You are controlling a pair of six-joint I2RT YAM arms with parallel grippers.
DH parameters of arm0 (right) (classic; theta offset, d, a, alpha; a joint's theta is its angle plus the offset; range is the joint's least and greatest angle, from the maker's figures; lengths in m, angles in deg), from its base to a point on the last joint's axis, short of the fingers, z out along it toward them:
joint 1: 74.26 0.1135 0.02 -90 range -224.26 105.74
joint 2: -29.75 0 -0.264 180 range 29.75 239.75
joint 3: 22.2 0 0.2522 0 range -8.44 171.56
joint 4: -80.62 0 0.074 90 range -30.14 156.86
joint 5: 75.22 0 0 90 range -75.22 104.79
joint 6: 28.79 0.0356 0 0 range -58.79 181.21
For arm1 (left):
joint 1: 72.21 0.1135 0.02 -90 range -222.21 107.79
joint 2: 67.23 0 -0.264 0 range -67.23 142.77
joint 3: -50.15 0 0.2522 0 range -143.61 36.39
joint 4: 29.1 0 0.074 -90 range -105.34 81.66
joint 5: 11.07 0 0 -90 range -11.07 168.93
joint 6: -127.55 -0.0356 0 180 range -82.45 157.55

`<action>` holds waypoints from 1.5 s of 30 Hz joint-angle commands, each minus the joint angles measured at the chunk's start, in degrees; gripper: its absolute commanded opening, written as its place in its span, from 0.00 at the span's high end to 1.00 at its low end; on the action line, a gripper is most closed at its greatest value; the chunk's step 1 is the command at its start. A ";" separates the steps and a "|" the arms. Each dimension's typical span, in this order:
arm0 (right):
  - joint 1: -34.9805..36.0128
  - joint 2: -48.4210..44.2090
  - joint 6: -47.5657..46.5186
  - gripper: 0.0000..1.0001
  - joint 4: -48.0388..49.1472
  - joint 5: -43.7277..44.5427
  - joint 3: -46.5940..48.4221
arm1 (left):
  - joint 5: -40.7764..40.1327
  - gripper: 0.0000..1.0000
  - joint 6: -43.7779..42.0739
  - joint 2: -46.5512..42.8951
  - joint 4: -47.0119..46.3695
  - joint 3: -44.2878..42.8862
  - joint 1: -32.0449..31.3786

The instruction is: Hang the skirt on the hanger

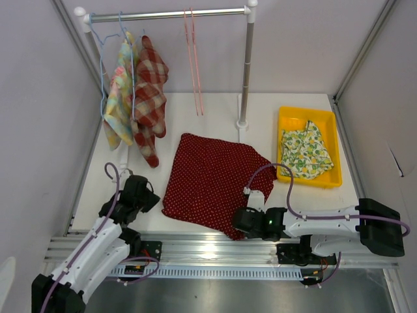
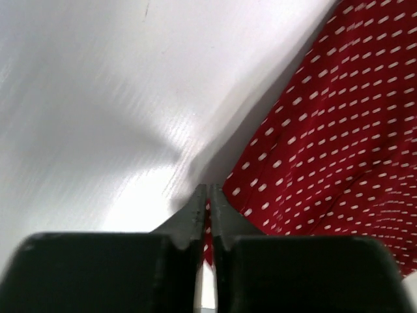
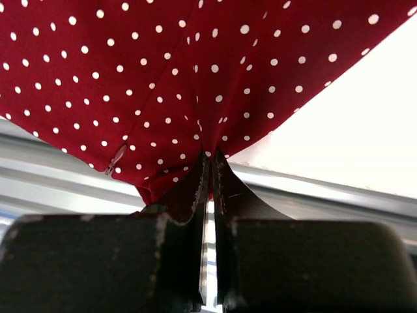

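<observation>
The red skirt (image 1: 212, 182) with white dots lies flat on the white table, between the two arms. My right gripper (image 1: 238, 222) is shut on its near edge; in the right wrist view the cloth (image 3: 195, 59) bunches into the fingertips of the gripper (image 3: 208, 155), with a zipper pull (image 3: 117, 158) to the left. My left gripper (image 1: 155, 199) sits at the skirt's near left corner. In the left wrist view its jaws (image 2: 208, 189) are almost together, with a strip of the red cloth (image 2: 339, 130) between them. An empty pink hanger (image 1: 193, 59) hangs on the rail at the back.
The rail (image 1: 169, 14) spans the back on white posts, one post (image 1: 245, 72) standing behind the skirt. Plaid garments (image 1: 146, 91) hang on blue hangers at its left end. A yellow tray (image 1: 332, 124) at right holds a floral garment (image 1: 305, 151).
</observation>
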 commanded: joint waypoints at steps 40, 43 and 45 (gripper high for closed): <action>-8.30 -9.00 -14.41 0.24 -10.73 0.66 18.31 | -15.12 0.24 -43.57 44.63 -16.11 -83.94 -10.88; -8.74 -9.00 -15.37 0.24 -11.08 0.83 19.45 | -15.29 0.24 -44.72 48.59 -15.14 -88.44 -10.45; -9.18 -9.09 -15.73 0.24 -11.34 0.83 19.80 | -14.86 0.24 -44.81 50.08 -14.53 -89.85 -10.00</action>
